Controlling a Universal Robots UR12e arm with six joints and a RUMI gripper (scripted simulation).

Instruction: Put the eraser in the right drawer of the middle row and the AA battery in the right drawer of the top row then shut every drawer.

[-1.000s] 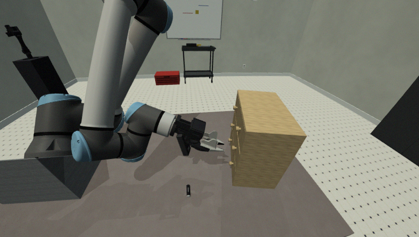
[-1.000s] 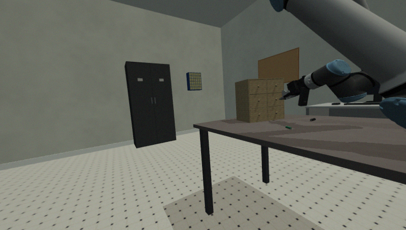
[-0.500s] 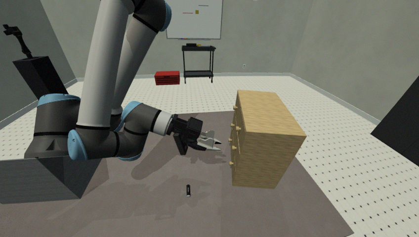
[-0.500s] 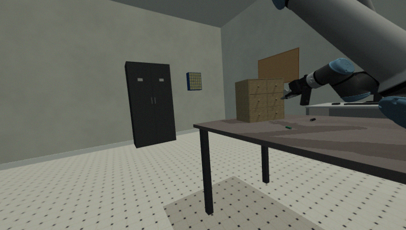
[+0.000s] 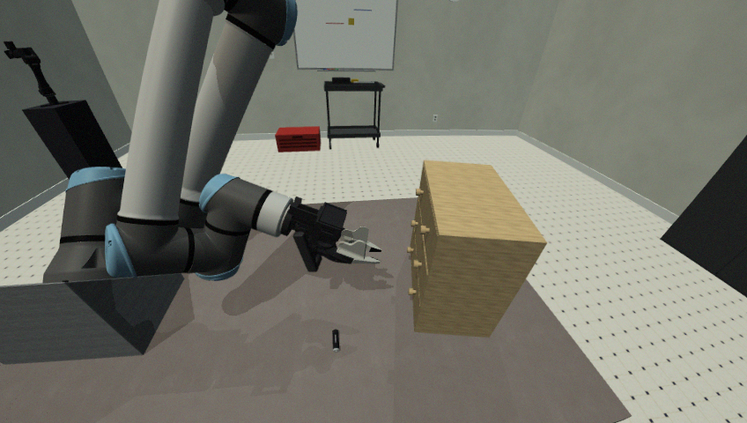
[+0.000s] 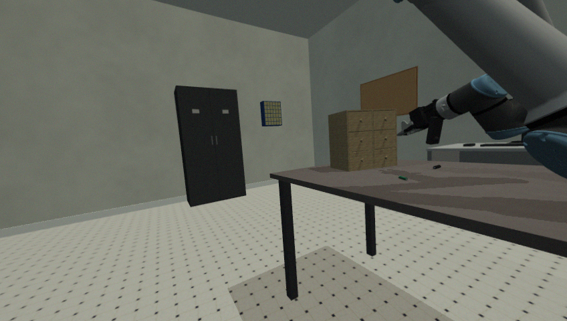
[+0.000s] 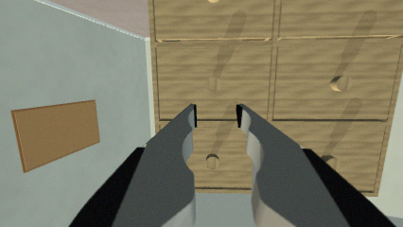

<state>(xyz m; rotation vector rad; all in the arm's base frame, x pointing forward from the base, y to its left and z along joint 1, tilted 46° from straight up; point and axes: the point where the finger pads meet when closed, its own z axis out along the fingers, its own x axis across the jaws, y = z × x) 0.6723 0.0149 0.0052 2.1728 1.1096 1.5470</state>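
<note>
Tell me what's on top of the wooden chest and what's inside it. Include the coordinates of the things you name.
Nothing sits on the wooden chest's (image 5: 479, 201) (image 6: 337, 139) (image 7: 272, 80) top. Its drawers are shut, so their contents are hidden.

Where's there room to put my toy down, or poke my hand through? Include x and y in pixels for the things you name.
The wooden chest (image 5: 471, 285) (image 6: 337, 141) (image 7: 303, 63) has nothing on its top. Table space also shows between the chest and the black cylinder (image 5: 336, 340) (image 6: 436, 166). It's crowded at the drawer fronts: knobs (image 5: 424, 229) (image 6: 385, 119) (image 7: 338, 83) stick out, with the gripper (image 5: 380, 255) (image 6: 398, 134) (image 7: 216, 106) close by.
</note>
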